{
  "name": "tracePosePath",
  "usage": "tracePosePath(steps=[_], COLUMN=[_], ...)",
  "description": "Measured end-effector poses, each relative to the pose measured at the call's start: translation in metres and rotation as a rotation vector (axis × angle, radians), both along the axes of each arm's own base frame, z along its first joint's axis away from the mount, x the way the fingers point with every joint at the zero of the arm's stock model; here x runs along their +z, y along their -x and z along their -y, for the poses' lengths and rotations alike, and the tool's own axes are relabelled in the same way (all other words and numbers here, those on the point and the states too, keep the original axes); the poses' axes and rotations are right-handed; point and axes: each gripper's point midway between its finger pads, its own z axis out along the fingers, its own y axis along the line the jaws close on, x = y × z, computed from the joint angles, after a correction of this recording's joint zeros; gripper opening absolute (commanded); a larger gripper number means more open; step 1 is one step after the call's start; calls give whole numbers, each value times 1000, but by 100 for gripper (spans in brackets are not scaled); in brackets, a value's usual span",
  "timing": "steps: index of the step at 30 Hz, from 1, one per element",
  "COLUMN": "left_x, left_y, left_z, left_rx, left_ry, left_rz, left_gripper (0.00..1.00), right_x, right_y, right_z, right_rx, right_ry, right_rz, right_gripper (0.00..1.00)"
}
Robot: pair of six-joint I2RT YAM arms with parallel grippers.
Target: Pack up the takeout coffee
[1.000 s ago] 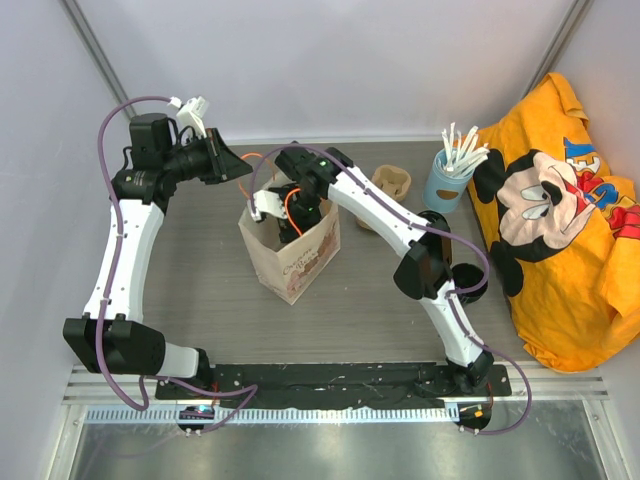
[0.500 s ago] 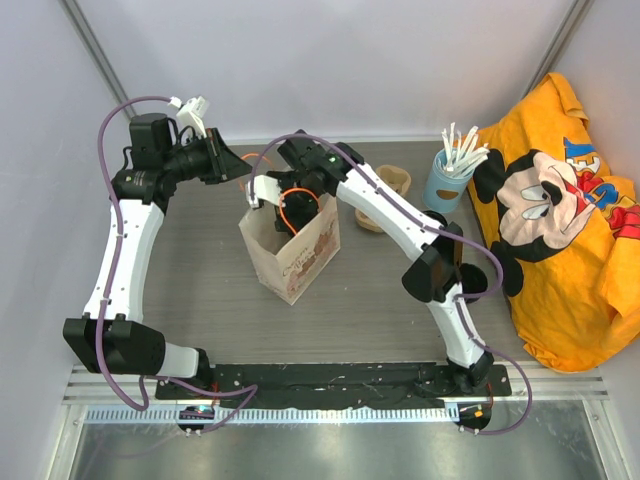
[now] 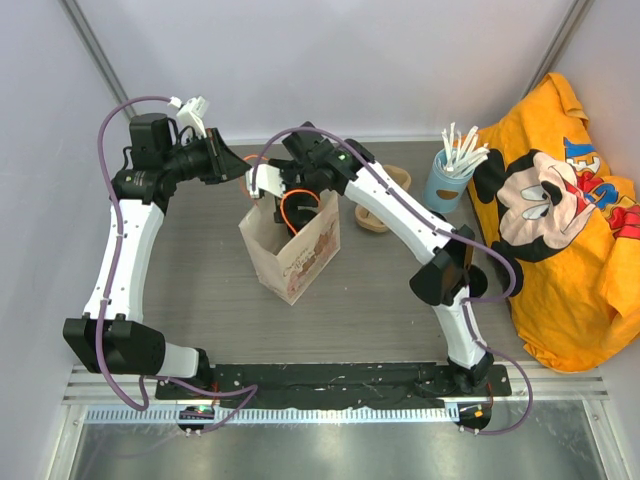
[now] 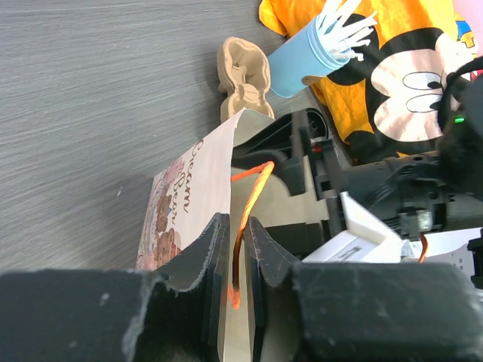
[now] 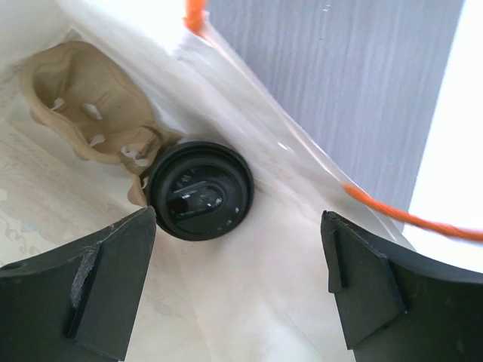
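Your left gripper (image 4: 234,235) pinches the orange handle (image 4: 253,181); your right gripper (image 5: 235,249), jaws apart, hangs over the takeout coffee (image 5: 198,190) mid-frame, seemingly seated in the carrier (image 5: 83,98); next, lift clear

each arm is a chain of glossy white shells joined by rounded black joint housings. the left arm (image 3: 125,250) carries a lilac cable (image 3: 140,98) looping off its elbow, and a white printed bracket (image 3: 192,108) sits on its wrist. the right arm (image 3: 395,215) has its own lilac lead (image 3: 297,129), a small green light (image 3: 341,157) on the black wrist housing and a white block (image 3: 262,180) beside it. the left hand (image 4: 235,234) has matte black fingers with rough, frayed edges. the right hand (image 5: 238,219) has broad dark grey fingers, chipped along the rims.
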Motion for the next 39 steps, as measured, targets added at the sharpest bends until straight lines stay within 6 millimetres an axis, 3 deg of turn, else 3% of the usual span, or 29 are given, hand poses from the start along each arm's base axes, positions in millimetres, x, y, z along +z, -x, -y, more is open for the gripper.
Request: tracePosePath(steps=[13, 24, 27, 30, 38, 39], left_x=[0, 1, 1, 2, 10, 12], left_y=[1, 2, 3, 4, 7, 8], left_z=[1, 2, 3, 4, 7, 8], left_rx=[-7, -14, -19, -26, -55, -60], left_ry=[4, 8, 12, 16, 32, 34], left_rz=[-1, -1, -2, -2, 11, 15], left_gripper=[20, 41, 46, 58, 81, 89], right_x=[45, 82, 96, 112, 150, 153], right_y=[-11, -27, -37, -50, -75, -78], right_z=[11, 26, 38, 55, 112, 122], right_rx=[-96, -230, -288, -359, -543, -568], right_ry=[-62, -151, -195, -251, -400, -416], right_rz=[110, 165, 172, 179, 166, 166], right_gripper=[95, 95, 96, 96, 99, 99])
